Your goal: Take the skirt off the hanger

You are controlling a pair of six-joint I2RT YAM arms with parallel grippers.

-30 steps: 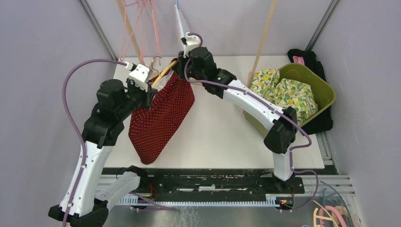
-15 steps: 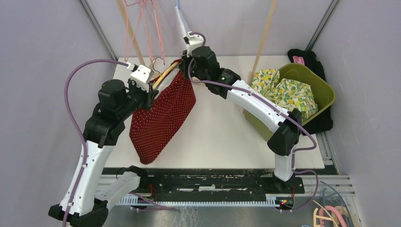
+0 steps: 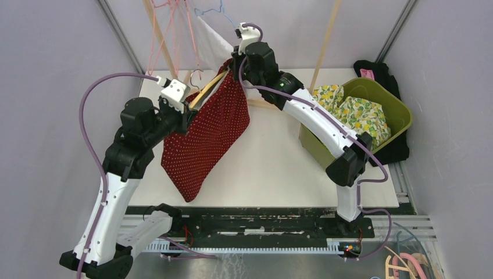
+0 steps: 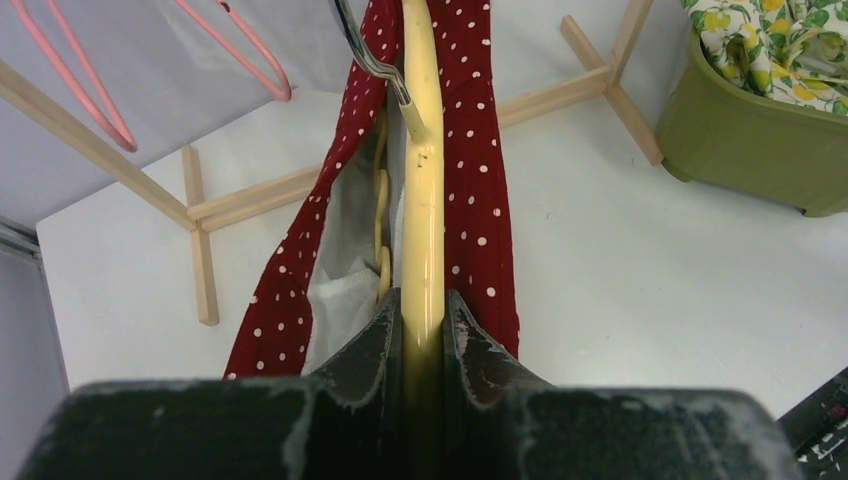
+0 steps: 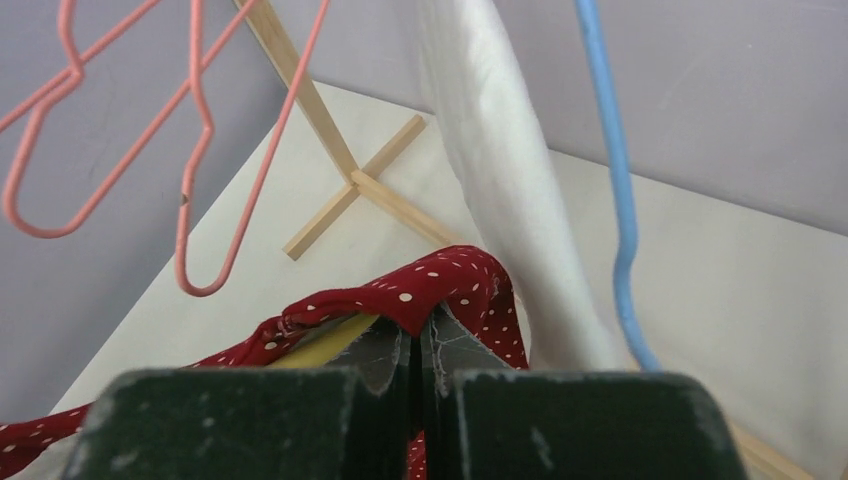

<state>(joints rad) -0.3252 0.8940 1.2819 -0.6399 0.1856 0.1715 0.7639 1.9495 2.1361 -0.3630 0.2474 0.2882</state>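
My left tool (image 4: 422, 305) was clenched on the hanger (image 4: 422, 190), its two dark fingers pressing either side of the smooth, cream-coloured bar. From my left wrist the bar ran straight away from me, with a bent metal hook (image 4: 398, 92) set into it farther along.

The skirt (image 3: 206, 139) was soft red cloth scattered with small white dots, with a pale lining showing inside it in the left wrist view. It hung in the air above the white tabletop (image 3: 273, 157), draped over the hanger. From above, its long axis ran on a diagonal: the top end was at the far side, at my right tool (image 3: 237, 63), and the lower corner pointed down toward the near edge, close to my left arm.

My right tool was pinched tight on a fold at the skirt's upper edge (the red cloth bunched right at the fingertips, a sliver of the yellowish bar beside them). So the skirt stretched between my two tools, the left at the near end of the hanger and the right at the far end.

Just past my right tool hung a white cloth (image 5: 490, 150) and a thin blue hanger (image 5: 600, 100), with a wooden rack (image 5: 352, 180) behind. Well off to the right stood a green plastic bin (image 3: 402, 119) holding lemon-print fabric (image 3: 349, 113).
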